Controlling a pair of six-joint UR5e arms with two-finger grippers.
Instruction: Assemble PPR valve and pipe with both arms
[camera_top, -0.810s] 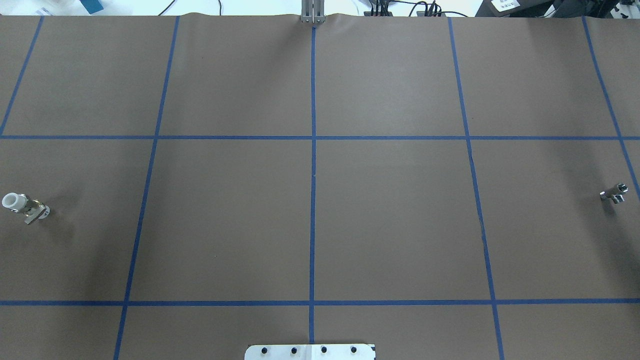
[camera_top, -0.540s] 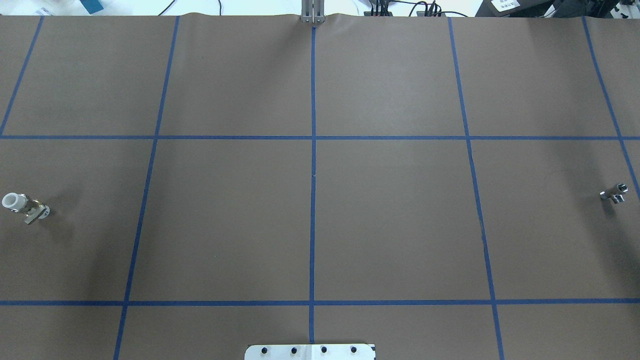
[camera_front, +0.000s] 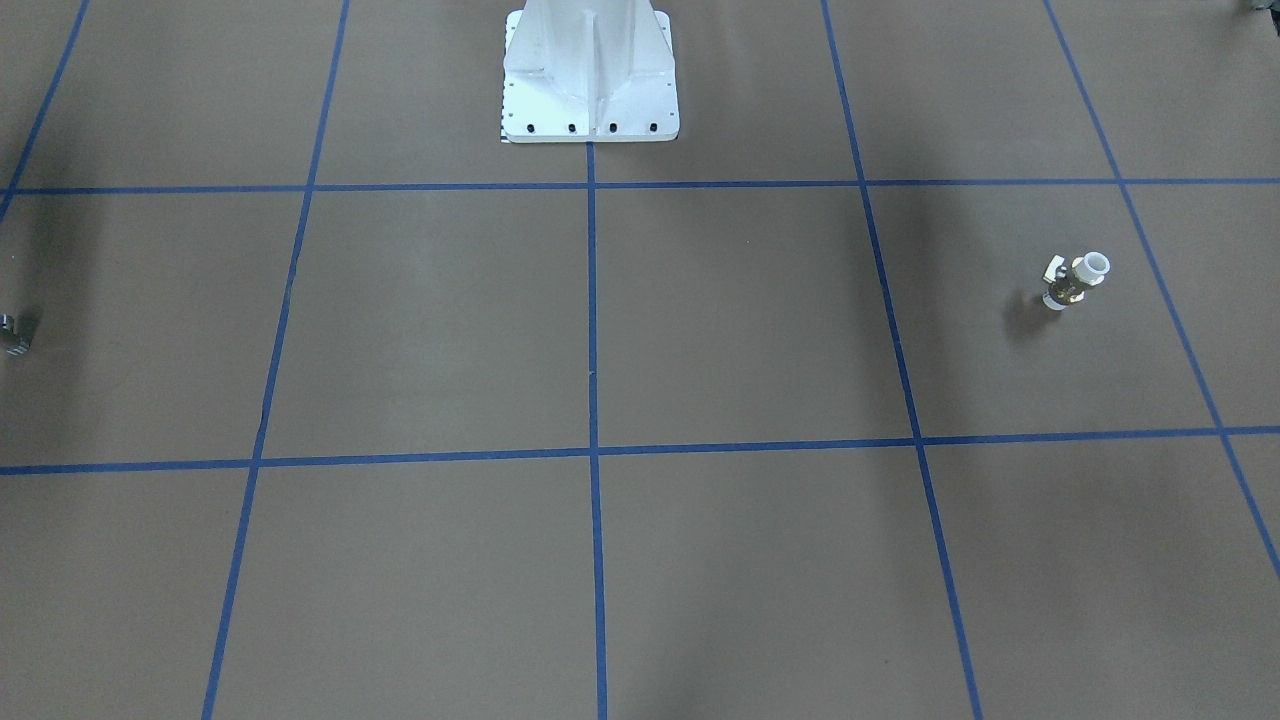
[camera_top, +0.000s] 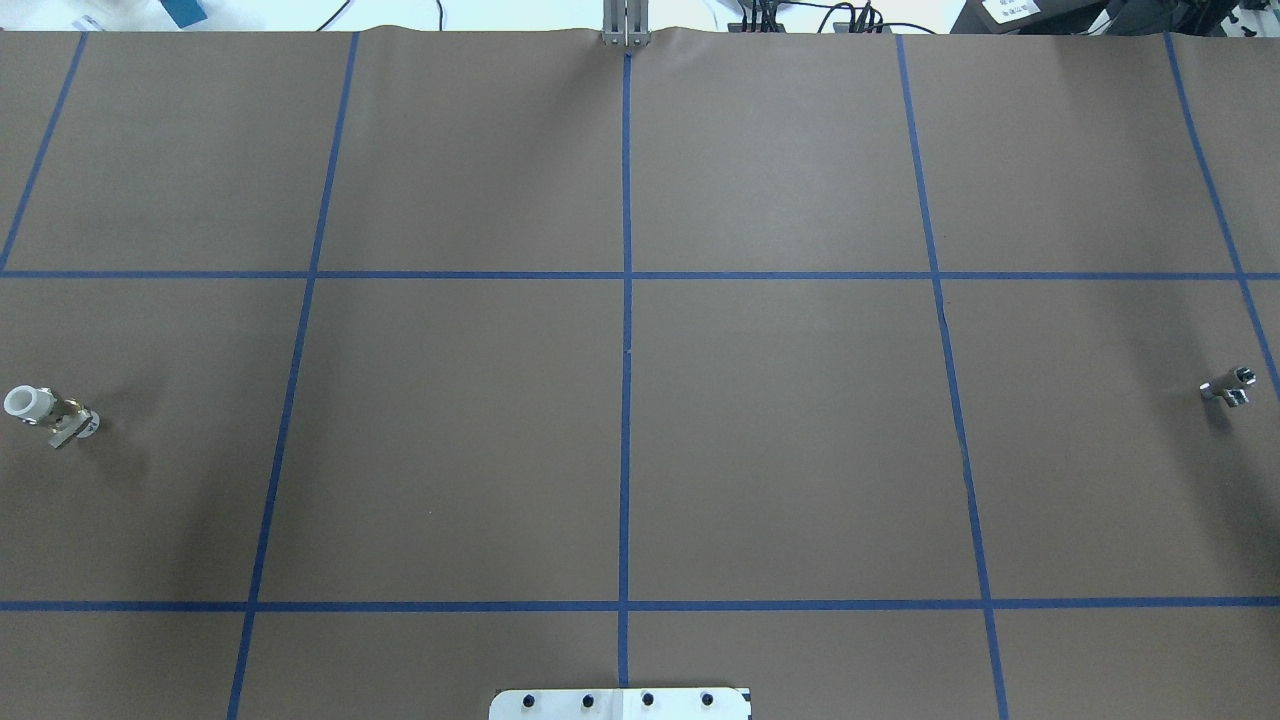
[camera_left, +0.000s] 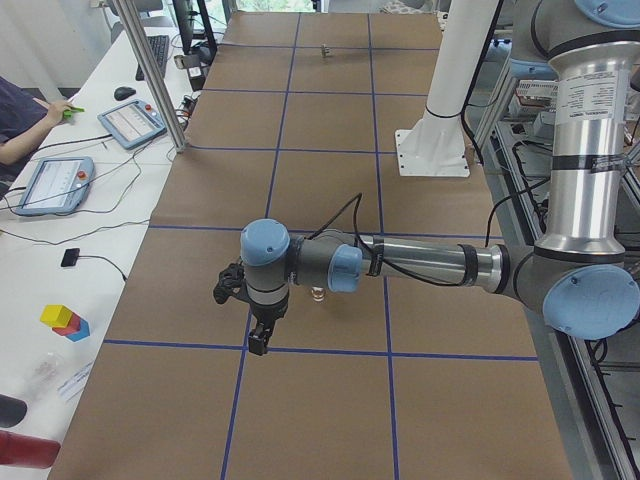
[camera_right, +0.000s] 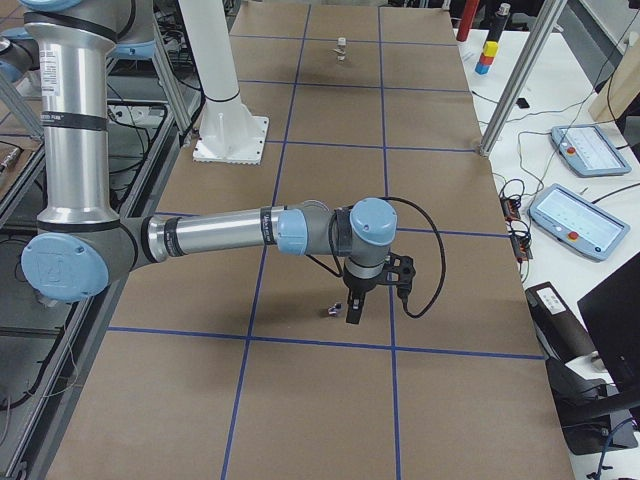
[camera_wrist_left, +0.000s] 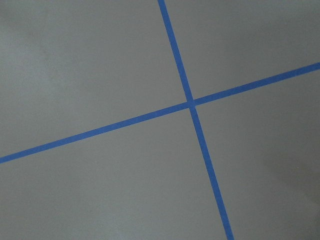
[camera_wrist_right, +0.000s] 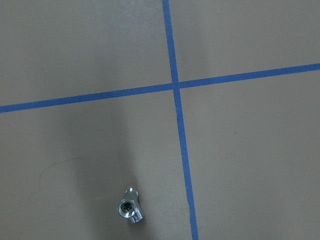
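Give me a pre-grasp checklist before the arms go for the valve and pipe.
1. The PPR valve stands on its own, not held: ok.
2. The pipe sits on its own, not held: ok.
3. The pipe shows in the right wrist view: ok, but it is near the bottom edge.
4. The PPR valve shows in the left wrist view: not ok, only the tape lines show.
5. The left pincer and the right pincer are open: cannot tell, as only the side cameras show them.

One valve (camera_top: 50, 412), one pipe (camera_top: 1228, 387), two arms (camera_left: 430, 265), one pedestal (camera_front: 590, 70)
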